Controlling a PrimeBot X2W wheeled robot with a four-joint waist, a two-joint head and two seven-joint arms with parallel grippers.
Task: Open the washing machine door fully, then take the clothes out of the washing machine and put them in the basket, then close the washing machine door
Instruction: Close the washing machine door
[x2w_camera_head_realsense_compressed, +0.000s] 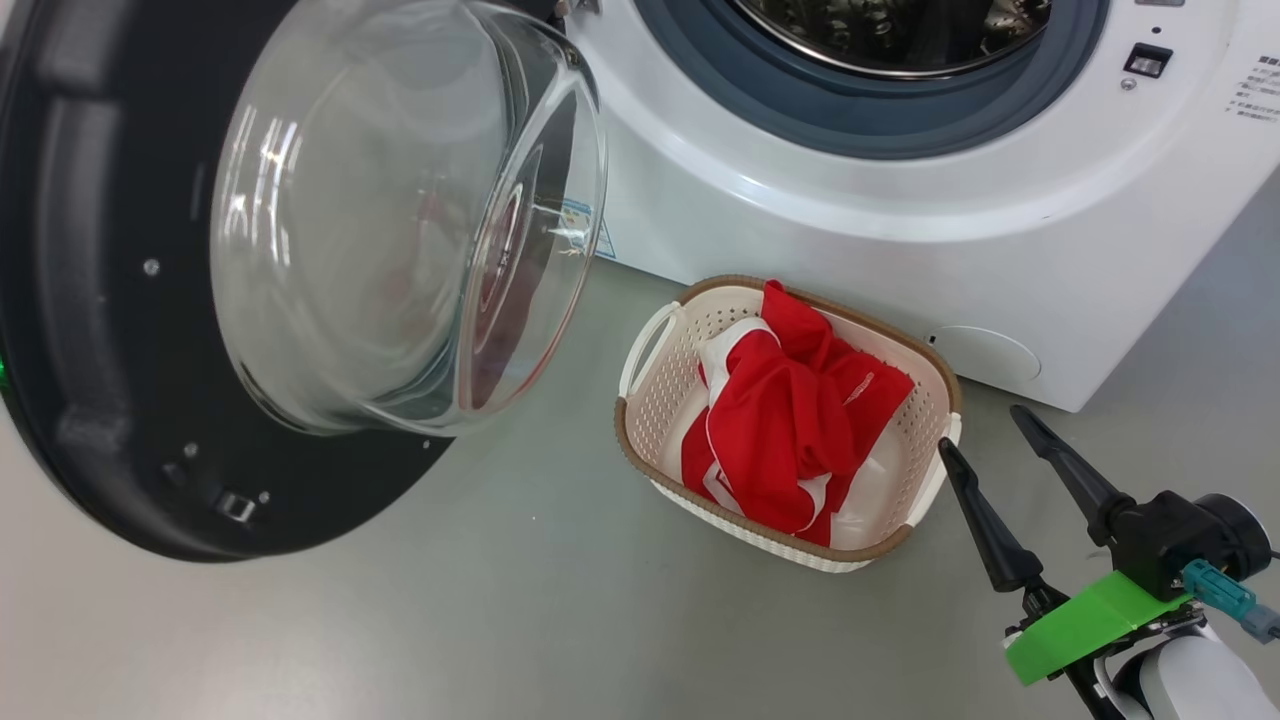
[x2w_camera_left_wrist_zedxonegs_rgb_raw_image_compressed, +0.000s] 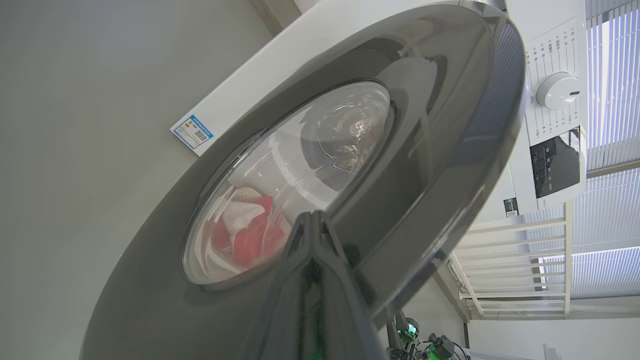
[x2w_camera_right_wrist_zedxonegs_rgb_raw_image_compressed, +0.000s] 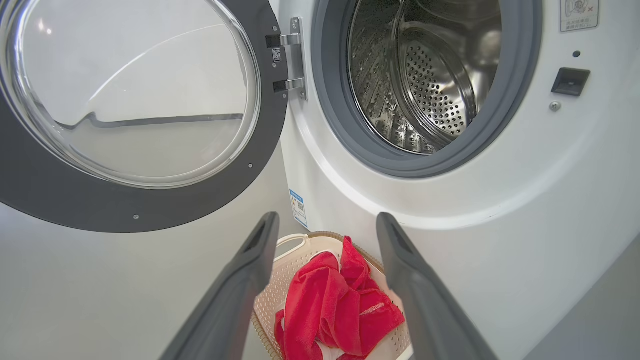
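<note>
Right gripper (x2w_camera_head_realsense_compressed: 980, 428): you see it spread wide, empty.
Ahead of it: basket (x2w_camera_head_realsense_compressed: 655, 400) holding clothes (x2w_camera_head_realsense_compressed: 790, 410).
Left gripper (x2w_camera_left_wrist_zedxonegs_rgb_raw_image_compressed: 311, 219): pressed together, empty; tips at door (x2w_camera_left_wrist_zedxonegs_rgb_raw_image_compressed: 425, 150), possibly touching.

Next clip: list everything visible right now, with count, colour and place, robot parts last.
washing machine: one, white, behind the basket
washing machine door: one, black rim, clear glass bowl, swung open
drum: one, steel, inside the machine
rubber seal: one, grey, around the drum opening
hinge: one, metal, joining door and machine
sticker: one, blue, low on the machine's front
dial: one, white, on the control panel
basket: one, cream, brown rim, on the floor
clothes: one bundle, red and white, in the basket
floor: grey
right gripper: fingers open, beside the basket
left gripper: fingers shut, at the door's outer face
</note>
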